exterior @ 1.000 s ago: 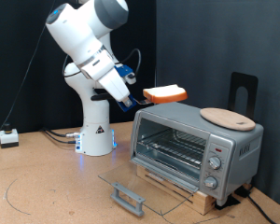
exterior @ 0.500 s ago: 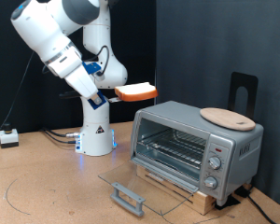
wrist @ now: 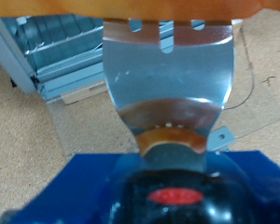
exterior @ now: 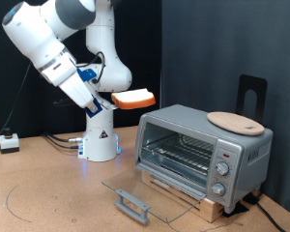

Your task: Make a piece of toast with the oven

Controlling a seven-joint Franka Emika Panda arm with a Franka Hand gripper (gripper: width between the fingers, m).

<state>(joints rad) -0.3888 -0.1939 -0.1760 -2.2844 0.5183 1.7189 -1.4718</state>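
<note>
My gripper hangs in the air to the exterior view's left of the oven. It is shut on the handle of a metal spatula. The piece of toast, pale with an orange-tan crust, lies flat on the blade, level with the oven's top and apart from it. In the wrist view only the toast's crust edge shows beyond the blade. The oven door lies open and flat, and the wire rack inside is bare. The open oven also shows in the wrist view.
A round light-wood board lies on top of the oven. The door's bar handle sticks out over the table. The robot base stands behind and to the left. A small white box with cables sits at the far left.
The arm has swung to the exterior view's left, carrying the toast from above the oven's top corner to a spot left of the oven. The oven, door and board have not moved.
</note>
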